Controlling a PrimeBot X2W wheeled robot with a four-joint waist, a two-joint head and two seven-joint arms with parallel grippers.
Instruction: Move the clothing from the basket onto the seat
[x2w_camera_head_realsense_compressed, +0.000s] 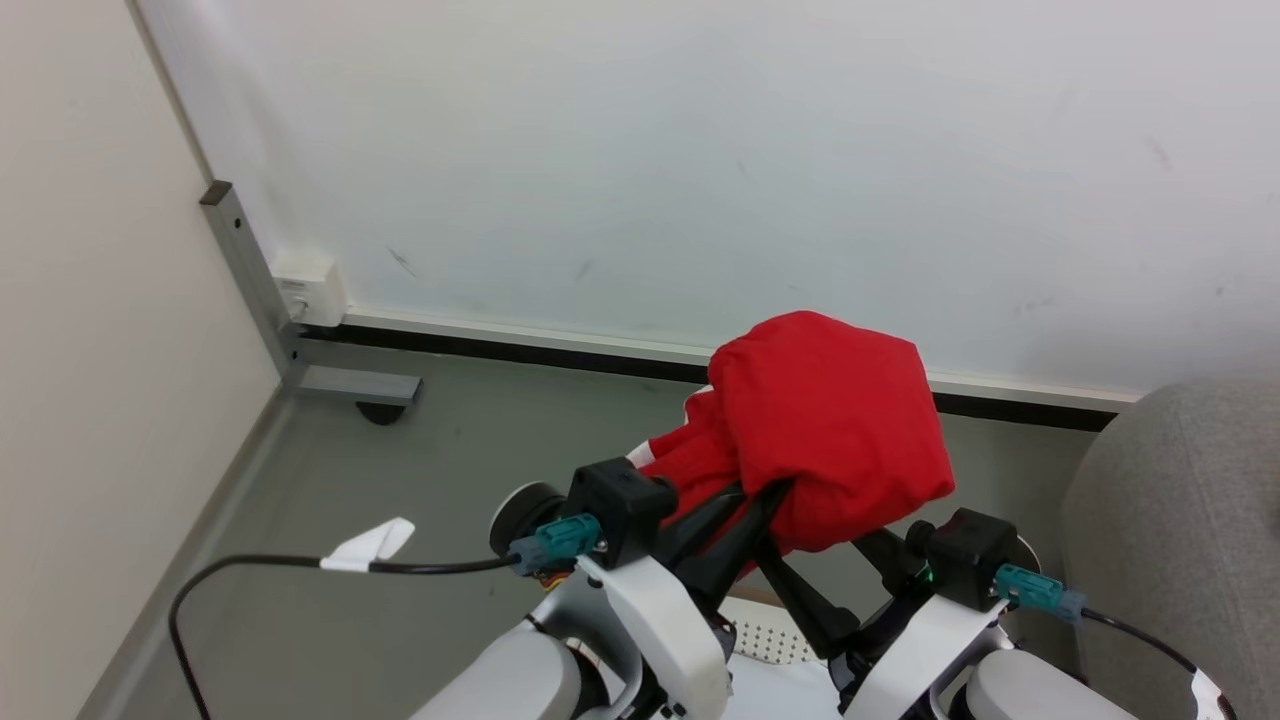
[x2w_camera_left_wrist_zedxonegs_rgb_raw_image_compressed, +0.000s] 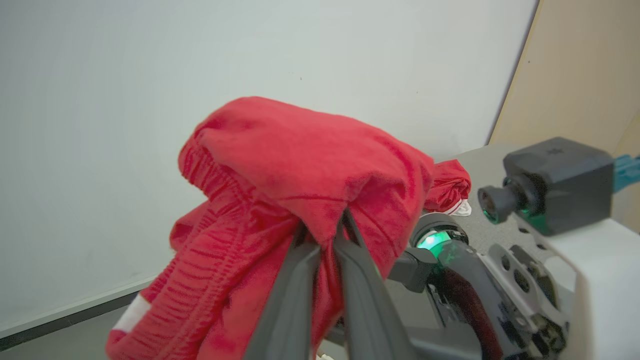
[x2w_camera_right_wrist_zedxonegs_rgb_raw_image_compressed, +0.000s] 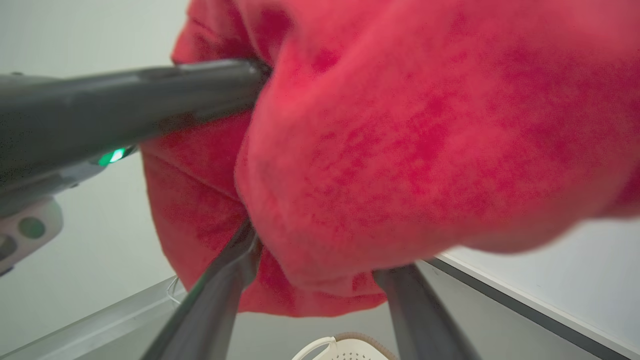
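Observation:
The clothing (x2w_camera_head_realsense_compressed: 830, 420) is a bright red bundle held up in the air in front of the white wall. A bit of white trim shows at its left edge. My left gripper (x2w_camera_left_wrist_zedxonegs_rgb_raw_image_compressed: 324, 234) is shut on a fold at the bundle's underside, also seen in the head view (x2w_camera_head_realsense_compressed: 775, 492). My right gripper (x2w_camera_right_wrist_zedxonegs_rgb_raw_image_compressed: 317, 250) comes up from below; its spread fingers (x2w_camera_right_wrist_zedxonegs_rgb_raw_image_compressed: 235, 260) press into a thick wad of the red fabric, tips buried. The basket (x2w_camera_head_realsense_compressed: 770, 637) shows a perforated white patch low between my arms, and its rim (x2w_camera_right_wrist_zedxonegs_rgb_raw_image_compressed: 345, 347) lies below the bundle. The seat (x2w_camera_head_realsense_compressed: 1180, 520), a grey sofa, is at the right.
A grey metal post with a foot (x2w_camera_head_realsense_compressed: 300, 350) stands at the left wall corner, a white box (x2w_camera_head_realsense_compressed: 310, 288) fixed beside it. A black cable with a white tag (x2w_camera_head_realsense_compressed: 370, 545) loops over the grey floor at the left. The wall lies close behind the bundle.

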